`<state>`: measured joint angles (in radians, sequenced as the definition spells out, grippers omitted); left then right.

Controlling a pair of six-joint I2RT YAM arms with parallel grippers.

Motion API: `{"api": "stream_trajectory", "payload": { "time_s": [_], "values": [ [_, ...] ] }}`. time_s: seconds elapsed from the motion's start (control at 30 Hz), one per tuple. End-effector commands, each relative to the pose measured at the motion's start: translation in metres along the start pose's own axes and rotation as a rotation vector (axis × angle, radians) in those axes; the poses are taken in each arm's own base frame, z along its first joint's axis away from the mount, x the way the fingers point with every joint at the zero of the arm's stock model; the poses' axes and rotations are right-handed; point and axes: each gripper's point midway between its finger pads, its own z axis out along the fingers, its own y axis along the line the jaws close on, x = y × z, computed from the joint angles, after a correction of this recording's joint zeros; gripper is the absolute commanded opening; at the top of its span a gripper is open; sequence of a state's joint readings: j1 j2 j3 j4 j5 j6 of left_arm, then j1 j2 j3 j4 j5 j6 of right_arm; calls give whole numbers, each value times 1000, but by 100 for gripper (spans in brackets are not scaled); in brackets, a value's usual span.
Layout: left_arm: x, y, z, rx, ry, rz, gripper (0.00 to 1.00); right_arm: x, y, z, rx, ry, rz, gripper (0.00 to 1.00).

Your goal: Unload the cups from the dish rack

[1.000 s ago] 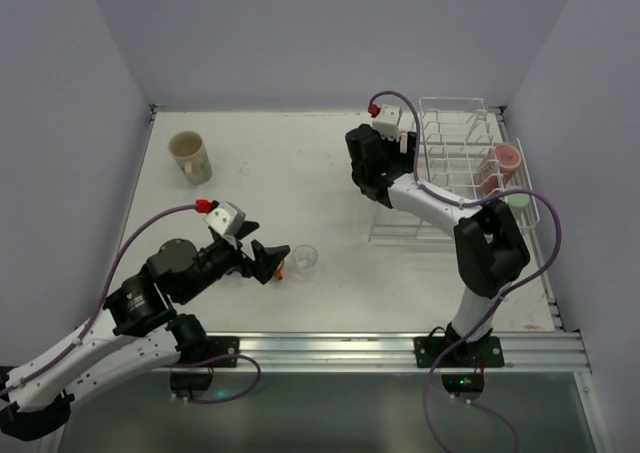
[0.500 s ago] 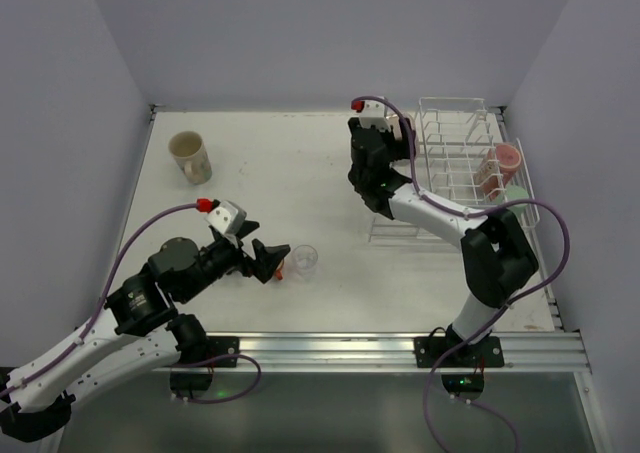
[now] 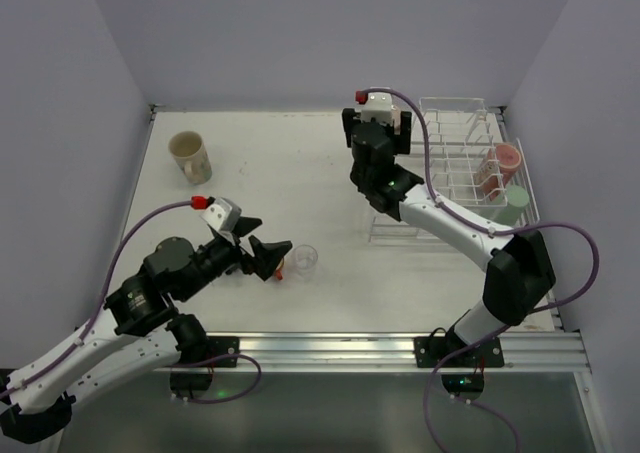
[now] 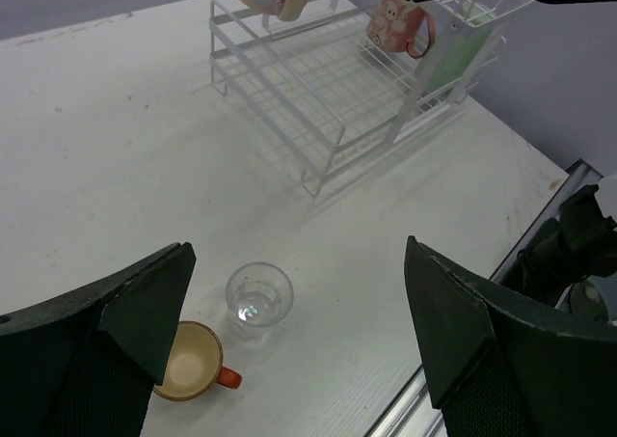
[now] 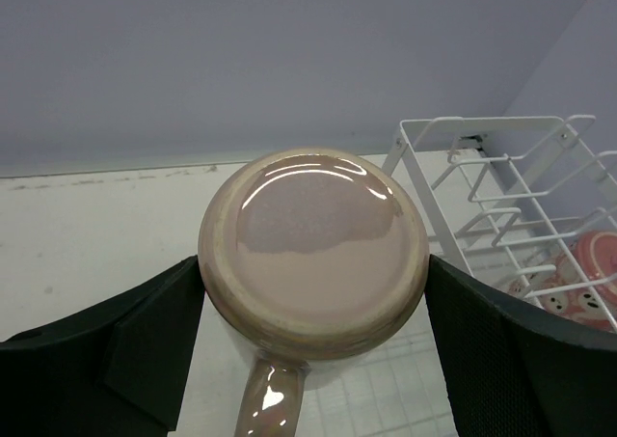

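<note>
Right pincer (image 5: 316, 345): beige mug (image 5: 313, 234) between fingers (image 5: 116, 350), apparently gripped.

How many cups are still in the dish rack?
2: the pink cup and the green tumbler, both at the right end of the dish rack. The right arm may hide others.

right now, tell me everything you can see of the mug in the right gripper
The beige mug looks like glossy glazed ceramic. Its round base, ringed by a raised foot, faces the wrist camera, with the handle pointing down the frame; the mouth is hidden. The right gripper holds it, with its fingers pressed against opposite sides. It hangs beside the dish rack, apparently off the table.
</note>
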<state>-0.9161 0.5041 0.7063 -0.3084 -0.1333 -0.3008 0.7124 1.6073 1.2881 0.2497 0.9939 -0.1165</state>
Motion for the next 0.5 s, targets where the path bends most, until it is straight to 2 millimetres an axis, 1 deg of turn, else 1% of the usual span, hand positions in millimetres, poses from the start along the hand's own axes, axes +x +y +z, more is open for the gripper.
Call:
{"api": "stream_trajectory", "payload": {
  "time_s": [0.0, 0.1, 0.13, 0.2, 0.23, 0.3, 0.33, 0.37, 0.4, 0.43, 0.47],
  "values": [
    [-24, -6, 4, 11, -79, -59, 97, -66, -6, -14, -86, -69, 308, 34],
    [-36, -5, 7, -4, -130, -117, 97, -73, 5, -22, -164, -39, 424, 34],
    [-40, -8, 9, 2, -150, -150, 97, -78, 12, -27, -219, -31, 460, 34],
    [-54, -9, 12, 5, -216, -218, 97, -84, 22, -34, -285, -8, 555, 35],
    [-69, -13, 13, 27, -283, -249, 97, -90, 28, -41, -347, -4, 593, 35],
    [-70, -12, 20, 20, -310, -290, 97, -96, 37, -49, -409, 9, 670, 35],
    [-79, -14, 21, 34, -355, -331, 97, -99, 42, -55, -458, 18, 689, 36],
    [-77, -13, 25, 28, -356, -349, 97, -103, 42, -61, -487, 21, 732, 36],
    [-72, -12, 34, 17, -347, -365, 97, -105, 43, -65, -512, 24, 752, 36],
    [-80, -15, 37, 36, -375, -413, 96, -107, 44, -69, -537, 24, 766, 36],
    [-81, -17, 41, 46, -381, -437, 96, -109, 43, -77, -574, 30, 800, 37]
  ]
}}
